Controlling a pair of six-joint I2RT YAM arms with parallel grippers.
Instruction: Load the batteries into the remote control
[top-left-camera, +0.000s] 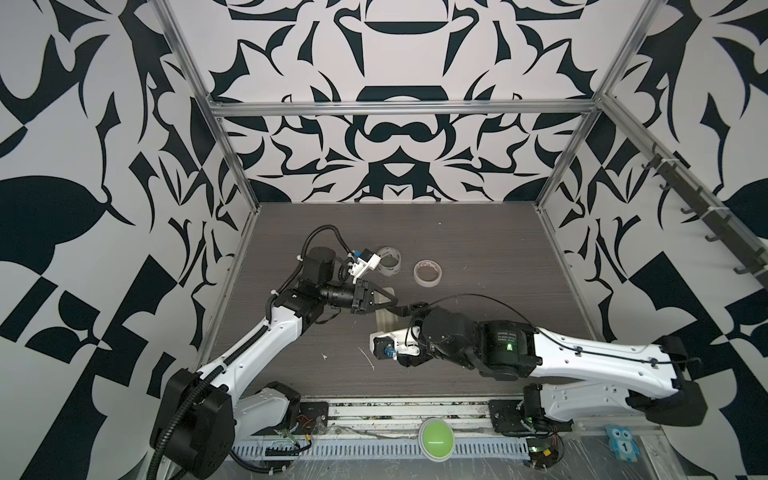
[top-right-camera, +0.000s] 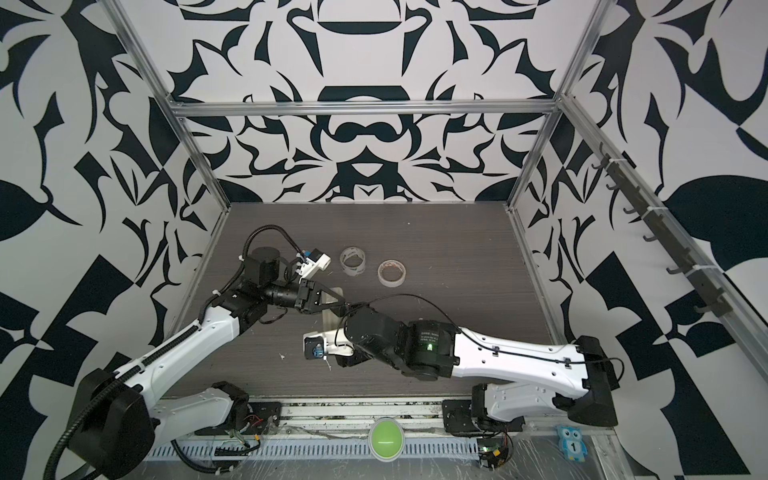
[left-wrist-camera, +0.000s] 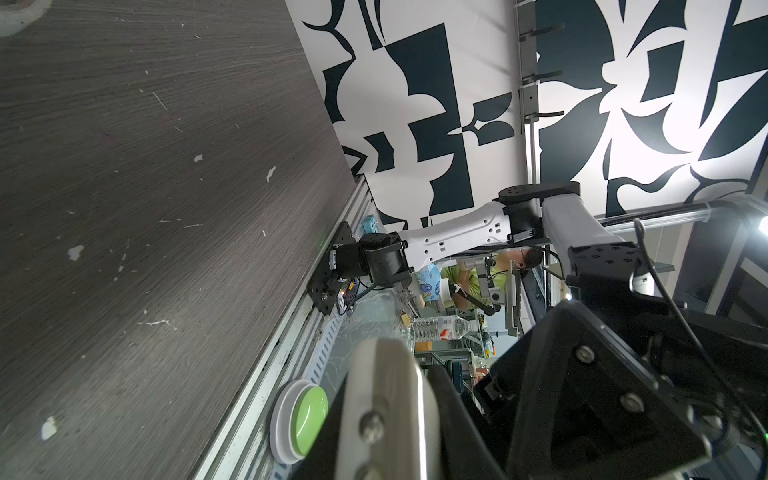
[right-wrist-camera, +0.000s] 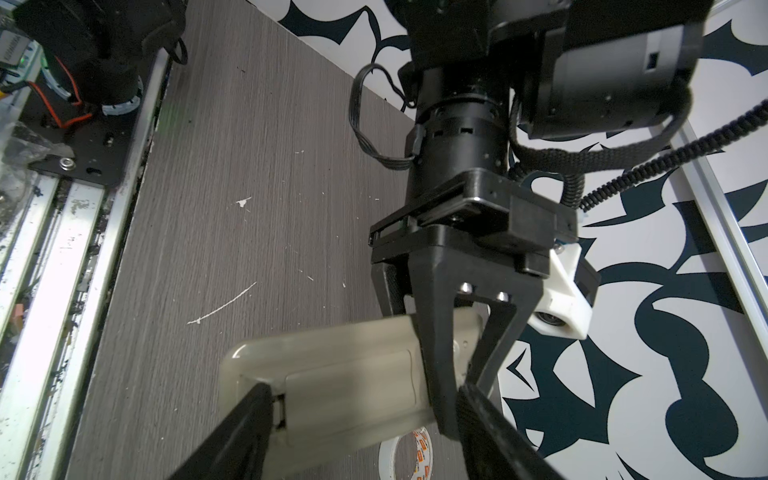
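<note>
In both top views the two arms meet just left of the middle of the gray table (top-left-camera: 478, 249). The left gripper (top-left-camera: 390, 304) reaches in from the left and is clamped on the remote control (top-left-camera: 384, 322). The remote is a pale bar that runs toward the front edge and passes under the right gripper (top-left-camera: 409, 309). These views do not show how the right gripper's jaws stand.

A clear tape roll (top-left-camera: 390, 260) lies just beyond the left wrist, and a beige tape roll (top-left-camera: 428, 272) lies to its right, apart from it. The far half and the right side of the table are open up to the metal frame (top-left-camera: 225, 291). The front strip between the arm bases shows white flecks (top-left-camera: 365, 357). A green button (top-left-camera: 436, 433) sits by the front rail (top-left-camera: 395, 409), off the tabletop.

The left wrist view looks across a broad stretch of open wood grain to the front edge. The rail, the button and the right arm's base (left-wrist-camera: 374, 257) line up there. The nearest gripper parts are too close and blurred to read.

In the right wrist view the remote appears lifted off the table, rear face toward the camera, with its battery cover (right-wrist-camera: 349, 382) in place. The left gripper pinches the remote just past the cover's inner end. The right gripper's fingers stand apart. One tip is at the cover's notched end and the other is beside the left gripper's finger; I cannot tell whether either touches. The beige roll shows beneath the remote's edge. Open table runs from the remote to the front rail.
</note>
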